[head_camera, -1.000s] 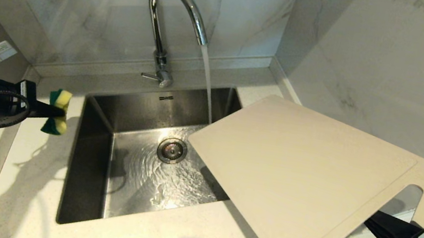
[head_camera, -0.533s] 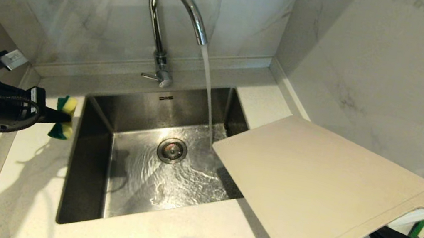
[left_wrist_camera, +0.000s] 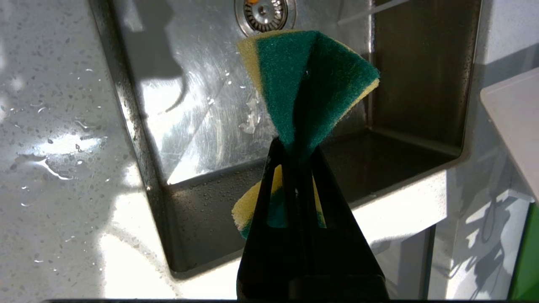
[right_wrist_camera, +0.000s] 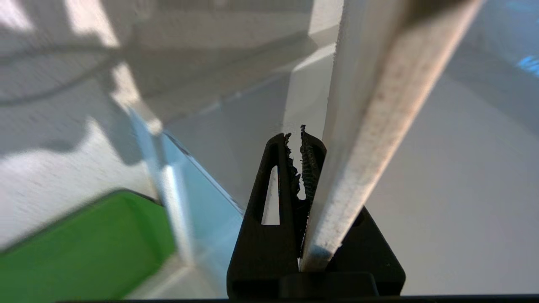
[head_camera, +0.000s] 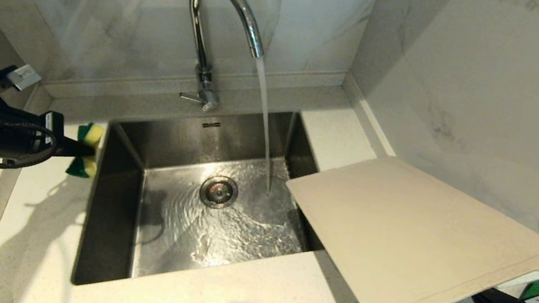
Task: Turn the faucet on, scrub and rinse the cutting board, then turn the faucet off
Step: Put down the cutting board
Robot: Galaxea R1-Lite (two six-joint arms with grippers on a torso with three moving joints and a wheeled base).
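Left gripper (left_wrist_camera: 297, 145) pinches a yellow-green sponge (left_wrist_camera: 305, 84); right gripper (right_wrist_camera: 297, 143) clamps the beige plastic cutting board (head_camera: 422, 238) just beside running water.

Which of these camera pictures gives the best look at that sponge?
The left wrist view: the sponge is large at its centre, pinched and folded in the left gripper. The head view shows it small beside the sink. The right wrist view misses it.

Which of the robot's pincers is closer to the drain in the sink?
Left. The left pincer, squeezing a sponge, hovers at the sink's left rim. The right pincer, gripping the cutting board, is well beyond the right rim from the drain.
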